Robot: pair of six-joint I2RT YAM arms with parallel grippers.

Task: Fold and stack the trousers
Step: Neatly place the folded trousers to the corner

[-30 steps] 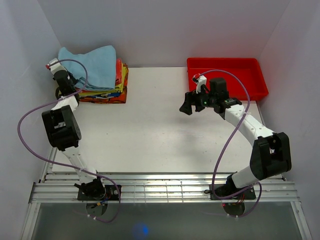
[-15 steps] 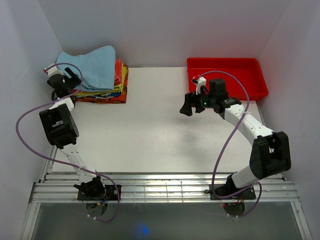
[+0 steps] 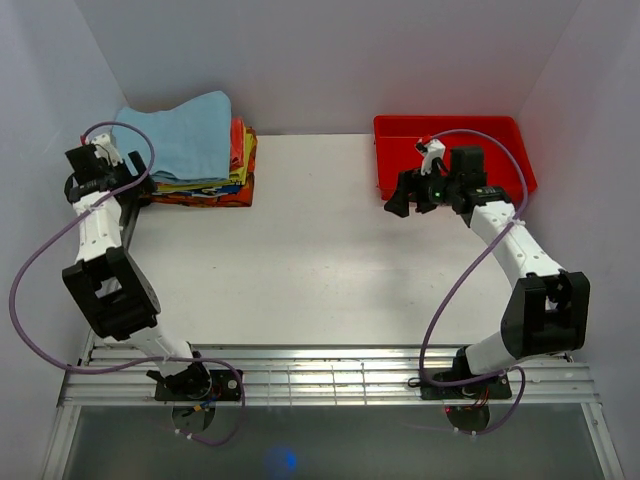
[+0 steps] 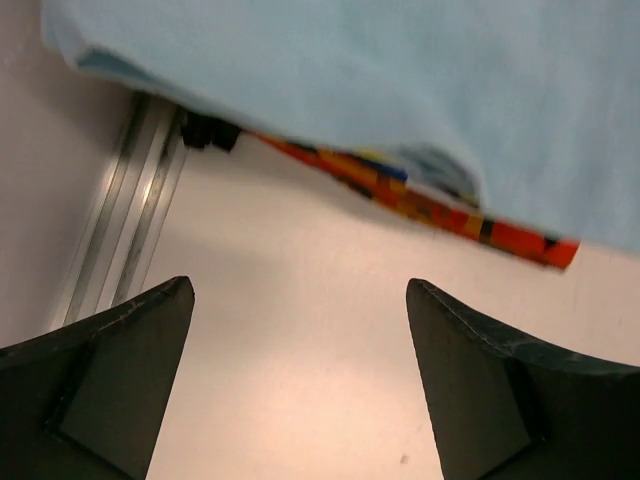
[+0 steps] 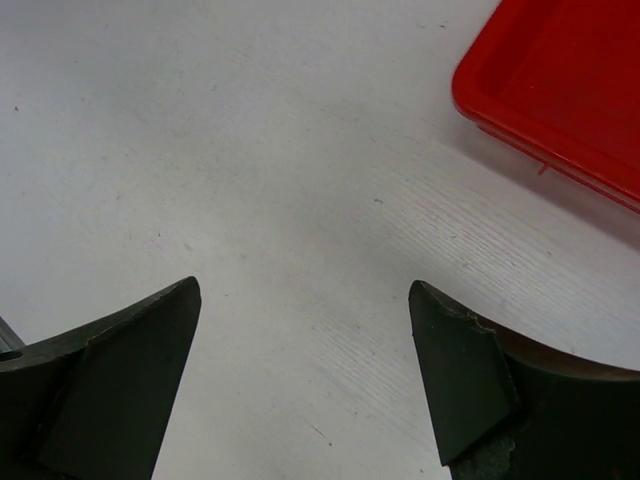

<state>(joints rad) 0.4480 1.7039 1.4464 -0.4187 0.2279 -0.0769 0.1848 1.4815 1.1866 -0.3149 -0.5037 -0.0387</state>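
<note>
The light sky-blue trousers (image 3: 185, 135) lie folded on top of a pile of coloured folded clothes (image 3: 218, 188) at the back left of the table. In the left wrist view the trousers (image 4: 400, 90) fill the top, overhanging the orange-and-multicoloured garment (image 4: 430, 205) beneath. My left gripper (image 3: 92, 170) (image 4: 300, 300) stands open just left of the pile, at the table's edge, nothing between its fingers. My right gripper (image 3: 405, 195) (image 5: 305, 300) is open above the bare tabletop beside the red tray, holding nothing.
A red tray (image 3: 455, 150) (image 5: 560, 90) sits at the back right. White walls close in on the left, back and right. An aluminium rail (image 4: 130, 220) runs along the table's left edge near my left gripper.
My left gripper let go of the trousers, opened and drew back toward me off the pile. My right gripper moved right and back, toward the red tray.
</note>
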